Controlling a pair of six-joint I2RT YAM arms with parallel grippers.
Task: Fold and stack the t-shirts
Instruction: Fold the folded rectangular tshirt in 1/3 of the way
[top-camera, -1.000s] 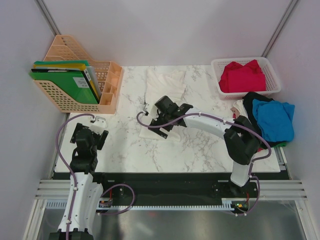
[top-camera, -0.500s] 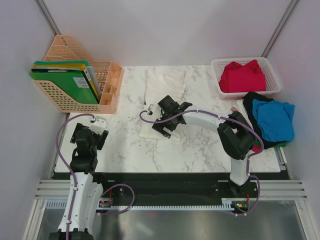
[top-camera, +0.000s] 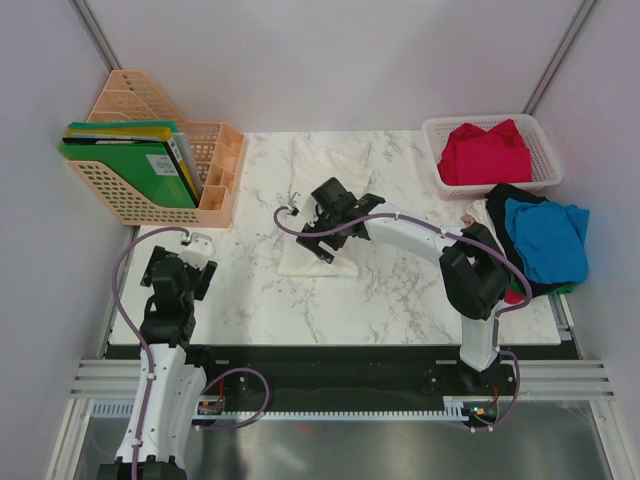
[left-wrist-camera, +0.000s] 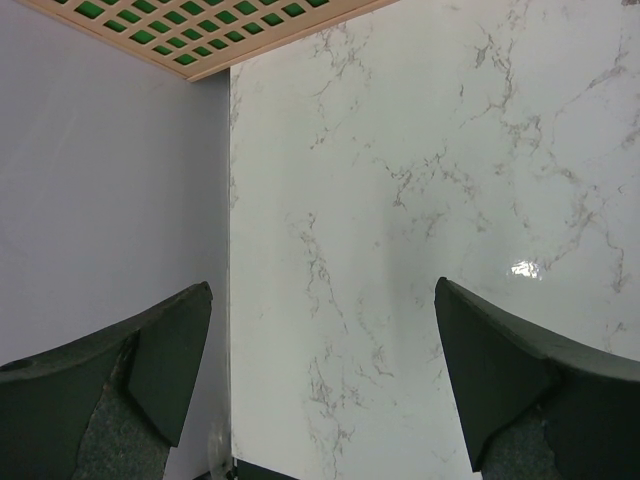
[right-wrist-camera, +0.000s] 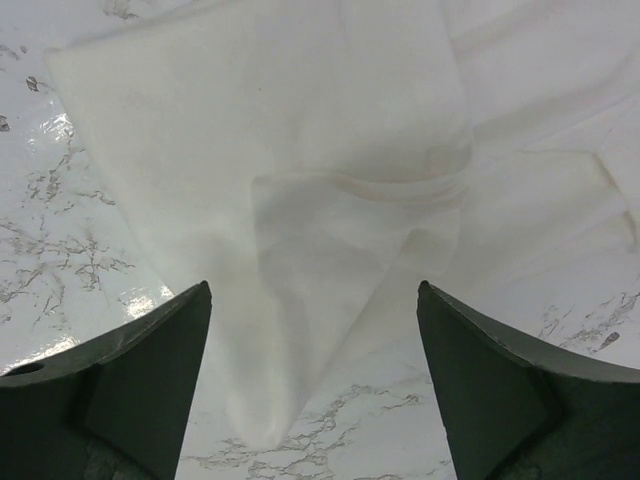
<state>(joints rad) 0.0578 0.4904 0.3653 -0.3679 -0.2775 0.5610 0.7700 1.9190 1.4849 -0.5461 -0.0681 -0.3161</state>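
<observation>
The right gripper (right-wrist-camera: 312, 320) stands wide apart and empty just above the white t-shirt (right-wrist-camera: 300, 150). Its soft, creased cloth tapers to a folded point between the dark wedge-shaped fingers (right-wrist-camera: 130, 380). The left gripper (left-wrist-camera: 322, 300), equally spread, holds nothing over the glossy, veined marble table (left-wrist-camera: 420, 150).

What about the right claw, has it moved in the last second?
Yes. The right claw has shifted slightly toward the far edge of the table and toward the peach file rack, hovering over the white t-shirt.
</observation>
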